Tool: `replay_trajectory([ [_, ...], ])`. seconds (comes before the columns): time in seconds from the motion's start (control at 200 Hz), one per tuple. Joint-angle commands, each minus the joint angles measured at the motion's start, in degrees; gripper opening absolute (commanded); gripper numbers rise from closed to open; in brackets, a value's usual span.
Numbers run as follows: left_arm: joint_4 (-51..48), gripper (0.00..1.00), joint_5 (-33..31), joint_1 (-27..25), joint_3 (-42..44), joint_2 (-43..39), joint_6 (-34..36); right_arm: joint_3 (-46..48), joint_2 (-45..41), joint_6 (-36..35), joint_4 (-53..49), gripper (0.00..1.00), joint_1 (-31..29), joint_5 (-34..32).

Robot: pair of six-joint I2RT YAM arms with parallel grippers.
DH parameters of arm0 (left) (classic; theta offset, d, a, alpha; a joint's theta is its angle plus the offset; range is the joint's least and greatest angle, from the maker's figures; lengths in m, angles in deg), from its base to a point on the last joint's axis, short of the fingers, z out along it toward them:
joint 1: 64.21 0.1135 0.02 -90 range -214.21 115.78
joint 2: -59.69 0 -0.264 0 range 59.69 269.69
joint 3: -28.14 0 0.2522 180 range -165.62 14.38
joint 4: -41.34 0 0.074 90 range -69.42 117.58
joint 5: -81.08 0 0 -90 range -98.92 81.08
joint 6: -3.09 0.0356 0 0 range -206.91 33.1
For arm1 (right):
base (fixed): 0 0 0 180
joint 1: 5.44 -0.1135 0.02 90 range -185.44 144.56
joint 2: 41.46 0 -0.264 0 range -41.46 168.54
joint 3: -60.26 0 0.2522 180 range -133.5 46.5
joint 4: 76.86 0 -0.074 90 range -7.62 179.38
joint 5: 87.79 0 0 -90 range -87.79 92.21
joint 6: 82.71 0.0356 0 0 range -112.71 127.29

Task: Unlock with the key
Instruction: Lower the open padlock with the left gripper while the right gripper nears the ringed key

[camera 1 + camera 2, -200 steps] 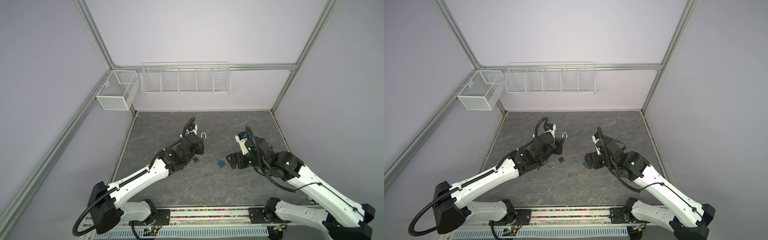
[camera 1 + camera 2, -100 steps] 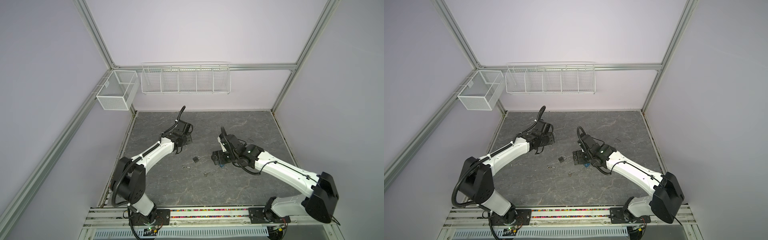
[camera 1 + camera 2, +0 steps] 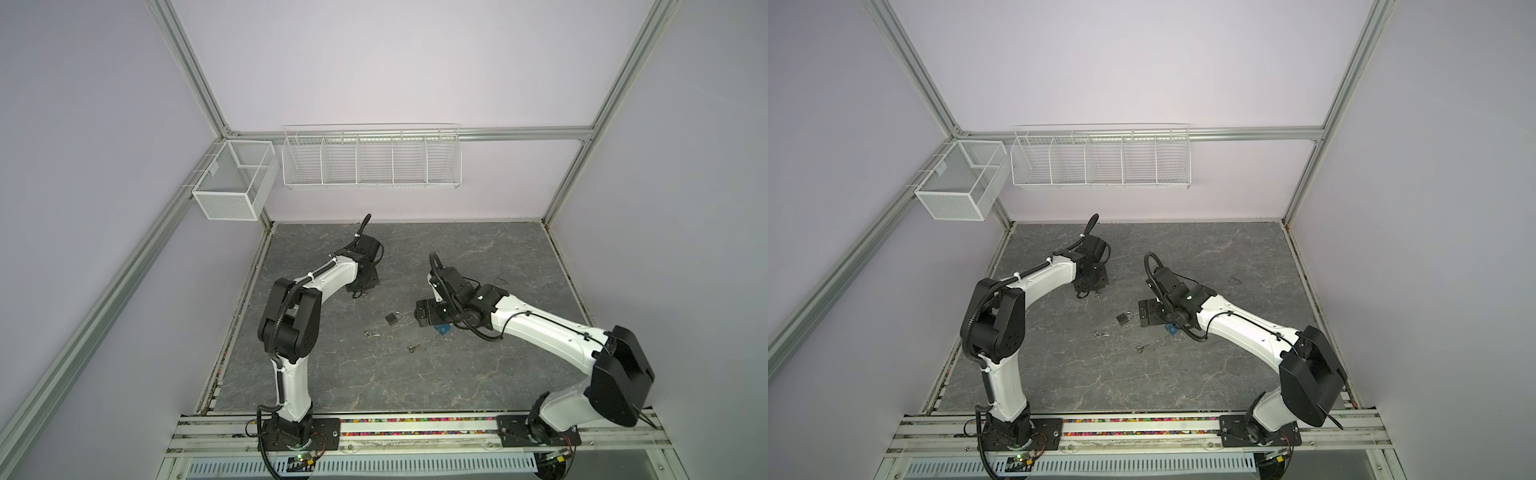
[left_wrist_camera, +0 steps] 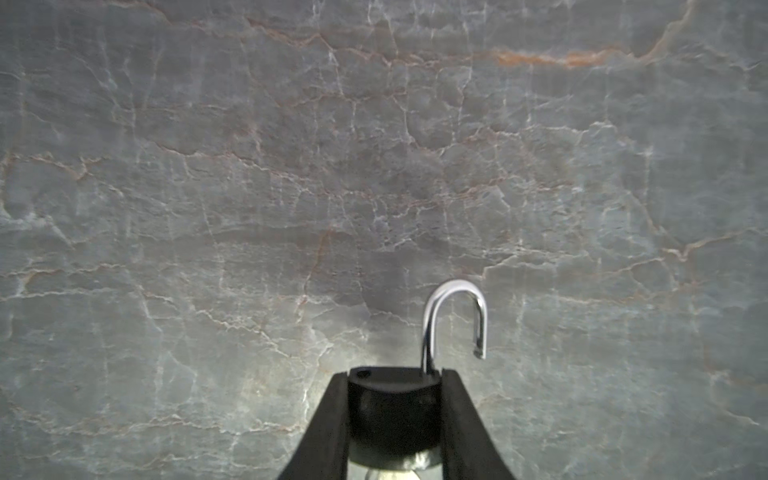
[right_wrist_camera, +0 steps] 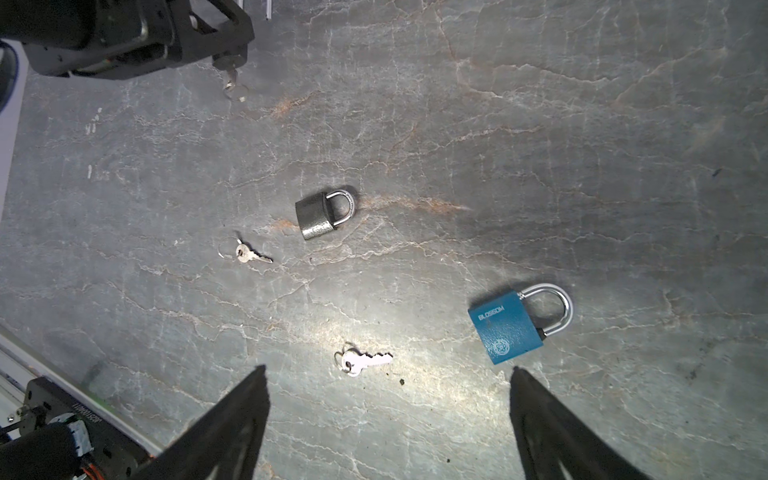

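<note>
Closest in, the left claw (image 4: 395,375) was clamped on the body of a black padlock (image 4: 392,411), one finger on each side. Its shackle (image 4: 455,299) stood swung free of the body, so I judged this lock already unlocked. It was held low over the table (image 4: 374,124).

The right claw (image 5: 387,369) hung with its jaws spread wide and nothing between them. Below it lay a plain key (image 5: 363,361), with a blue padlock (image 5: 505,330) beside one fingertip. Farther out were a grey padlock (image 5: 316,216) and a ringed key (image 5: 247,253). Both of these locks had their shackles seated.

Hazards, as I judged them:
- A flat key on hard stone could skid from closing fingertips.
- Nothing showed which key fits which lock, so a mismatched pair might jam.
- Setting the black padlock down carelessly could knock its shackle shut.

Views compared:
- The left wrist view alone showed the freed shackle.
- Only the right wrist view showed the inserted key (image 5: 230,79) hanging from that lock's underside.
- Both top views showed the two claws well apart, with the grey padlock (image 3: 392,318) between them, but keys there were mere specks.
</note>
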Motion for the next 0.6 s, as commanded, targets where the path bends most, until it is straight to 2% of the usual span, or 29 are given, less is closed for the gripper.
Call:
replay_trajectory([
  [0.0,-1.6,0.00,-0.2,0.7,-0.6,1.2,0.0,-1.2,1.5,1.5,-1.9,0.92,0.3,1.6],
  [0.43,-1.8,0.00,1.6,1.2,1.2,2.7,-1.5,-1.1,3.4,3.7,-2.4,0.93,0.3,4.7],
  [0.595,-2.1,0.12,0.7,1.2,1.9,2.7,-1.9,-1.1,3.2,4.4,-3.2,0.94,0.0,4.5],
])
